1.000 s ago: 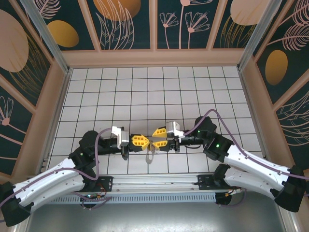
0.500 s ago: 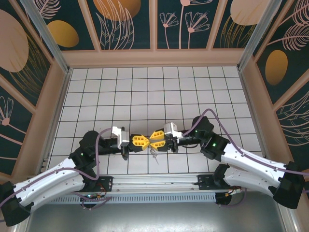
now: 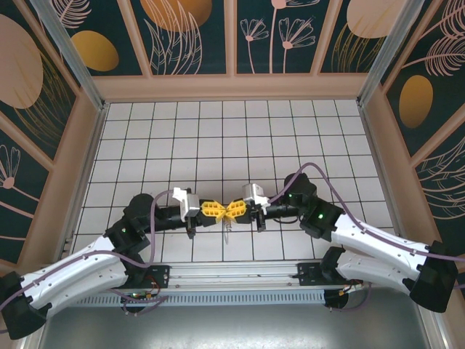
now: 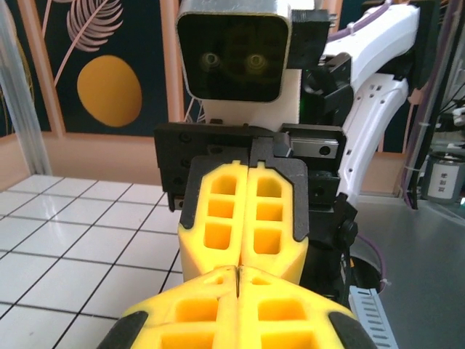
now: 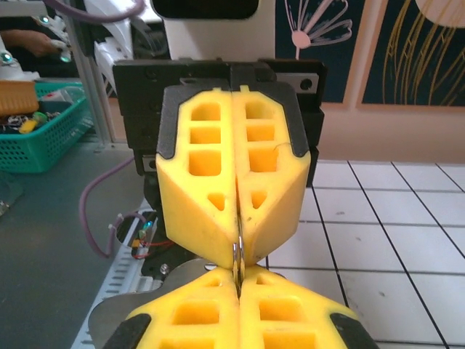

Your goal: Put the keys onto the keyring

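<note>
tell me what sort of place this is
Probably a robot lab work cell: a white tiled table boxed in by patterned wall panels, with a green basket of clutter on a grey bench nearby.

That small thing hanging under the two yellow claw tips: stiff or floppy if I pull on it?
Probably floppy: the small thin hanging piece droops straight down below where the left claw and right claw meet. Likely light and slippery too: the thin silvery metal edge pinched between the yellow tips looks smooth.

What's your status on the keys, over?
Left end effector and right end effector shut, tip to tip. Pinched in left's seam: thin metal piece; keyring dangling below. Nothing in the way.
</note>
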`<action>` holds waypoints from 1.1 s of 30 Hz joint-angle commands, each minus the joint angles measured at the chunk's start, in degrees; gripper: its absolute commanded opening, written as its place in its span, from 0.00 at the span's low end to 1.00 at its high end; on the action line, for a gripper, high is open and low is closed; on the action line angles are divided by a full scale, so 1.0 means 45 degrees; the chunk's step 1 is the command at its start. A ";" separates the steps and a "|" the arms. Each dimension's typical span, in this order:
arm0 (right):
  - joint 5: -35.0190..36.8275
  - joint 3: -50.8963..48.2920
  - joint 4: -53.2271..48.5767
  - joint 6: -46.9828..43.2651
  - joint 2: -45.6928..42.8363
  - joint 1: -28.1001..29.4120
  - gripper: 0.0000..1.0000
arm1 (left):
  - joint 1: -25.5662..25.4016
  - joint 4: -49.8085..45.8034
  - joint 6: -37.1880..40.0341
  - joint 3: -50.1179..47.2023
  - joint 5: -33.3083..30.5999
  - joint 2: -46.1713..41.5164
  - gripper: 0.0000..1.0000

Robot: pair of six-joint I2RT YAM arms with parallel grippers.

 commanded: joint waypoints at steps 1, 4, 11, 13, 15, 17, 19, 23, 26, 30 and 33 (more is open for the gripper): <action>0.0914 0.0856 -0.0379 -0.0553 0.0011 0.0116 0.00 | -0.0137 -0.1446 0.0322 0.0739 -0.0158 0.0234 0.09; 0.1283 0.1197 -0.1167 -0.0925 0.0078 0.0140 0.00 | -0.0130 -0.2027 0.0328 0.1022 -0.0549 0.0372 0.14; 0.1993 0.2011 -0.2757 -0.1613 0.0242 0.0271 0.00 | -0.0135 -0.3720 0.0488 0.1817 -0.1412 0.1256 0.10; 0.2251 0.2324 -0.3240 -0.1799 0.0492 0.0404 0.00 | -0.0133 -0.3869 0.0476 0.1916 -0.1390 0.1416 0.11; 0.2748 0.2548 -0.3631 -0.1946 0.0697 0.0621 0.00 | -0.0123 -0.3984 0.0458 0.1940 -0.1236 0.1464 0.15; 0.3215 0.2784 -0.4049 -0.2077 0.0878 0.0789 0.00 | -0.0136 -0.4263 0.0505 0.1999 -0.1212 0.1484 0.20; 0.3392 0.2958 -0.4310 -0.2136 0.0985 0.0867 0.00 | -0.0132 -0.4602 0.0564 0.2094 -0.1220 0.1484 0.20; 0.3216 0.3067 -0.4368 -0.2158 0.0868 0.0973 0.00 | -0.0128 -0.4991 0.0604 0.2235 -0.1110 0.1572 0.12; 0.3081 0.3091 -0.4298 -0.2118 0.0685 0.0975 0.00 | -0.0136 -0.4783 0.0554 0.2160 -0.0930 0.1459 0.00; 0.3061 0.3187 -0.4379 -0.2138 0.0520 0.0975 0.00 | -0.0130 -0.4149 0.0325 0.1877 -0.0661 0.1027 0.00; 0.3041 0.3008 -0.4258 -0.2065 0.0300 0.0970 0.00 | -0.0138 -0.3027 -0.0136 0.1387 -0.0437 0.0475 0.00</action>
